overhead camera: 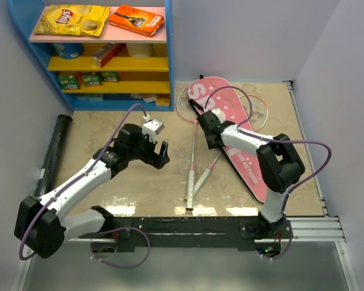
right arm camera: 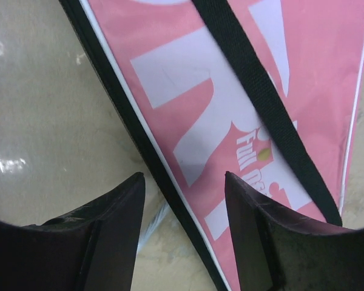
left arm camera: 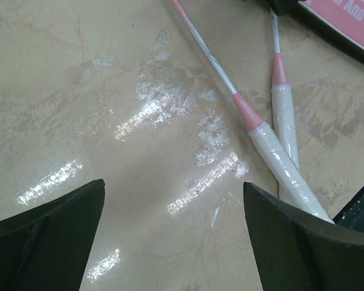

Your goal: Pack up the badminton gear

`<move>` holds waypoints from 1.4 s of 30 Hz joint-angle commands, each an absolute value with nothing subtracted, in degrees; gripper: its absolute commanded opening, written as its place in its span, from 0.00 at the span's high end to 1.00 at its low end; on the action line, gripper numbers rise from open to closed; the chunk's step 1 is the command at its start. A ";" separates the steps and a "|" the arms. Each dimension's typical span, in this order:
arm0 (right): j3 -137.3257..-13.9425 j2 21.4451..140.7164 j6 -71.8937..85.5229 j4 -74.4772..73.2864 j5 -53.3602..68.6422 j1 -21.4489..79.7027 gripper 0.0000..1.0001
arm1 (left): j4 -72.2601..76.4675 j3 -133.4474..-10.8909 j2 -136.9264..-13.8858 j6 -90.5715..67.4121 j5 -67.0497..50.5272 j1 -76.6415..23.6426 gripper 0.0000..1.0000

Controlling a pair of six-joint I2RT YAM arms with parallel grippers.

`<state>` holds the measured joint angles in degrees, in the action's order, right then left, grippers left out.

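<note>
**Packing barely begun – all the gear seen lies loose on the table**

Nothing seems packed. The pink racket bag (overhead camera: 250, 162) lies flat on the right half of the table (overhead camera: 127, 191), running from far-centre to near-right, with its black strap (right arm camera: 264, 103) across the top. I cannot tell whether it is unzipped. The two pink-and-white rackets (overhead camera: 192, 163) lie outside it. Their white grips (left arm camera: 278, 162) cross near the middle of the table's front edge, one head is just left of the bag, and the other shows at the bag's right side, its shaft apparently running underneath. The long black tube (overhead camera: 53, 151) lies along the left wall, well apart from the rest. I can make out no shuttlecocks.

The right gripper (right arm camera: 183, 182) hangs over the bag's black-trimmed left edge with its fingers apart, holding nothing. This looks like an approach to lift or open the bag. The left gripper (left arm camera: 173, 189) is also spread and empty, hovering over bare table just left of the racket grips.

Still to do – open the bag, load both rackets, and deal with the tube and shuttlecocks.
</note>
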<state>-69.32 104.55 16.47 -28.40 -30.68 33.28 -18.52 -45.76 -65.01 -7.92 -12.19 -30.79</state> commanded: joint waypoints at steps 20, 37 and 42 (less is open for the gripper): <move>-80.16 122.60 18.46 -25.49 -59.94 39.38 0.42 | -14.50 -42.98 -60.29 -8.79 -15.29 -31.99 0.00; -80.07 123.05 12.13 -22.42 -63.98 37.27 1.00 | -15.12 -42.89 -61.08 -8.17 -12.75 -32.08 0.00; -79.81 117.17 10.99 -22.06 -64.16 37.27 1.00 | -15.38 -42.98 -60.91 -8.00 -11.78 -32.08 0.00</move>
<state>-80.14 124.16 11.46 -24.43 -62.15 37.47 -16.40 -43.20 -61.08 -8.36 -12.95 -31.70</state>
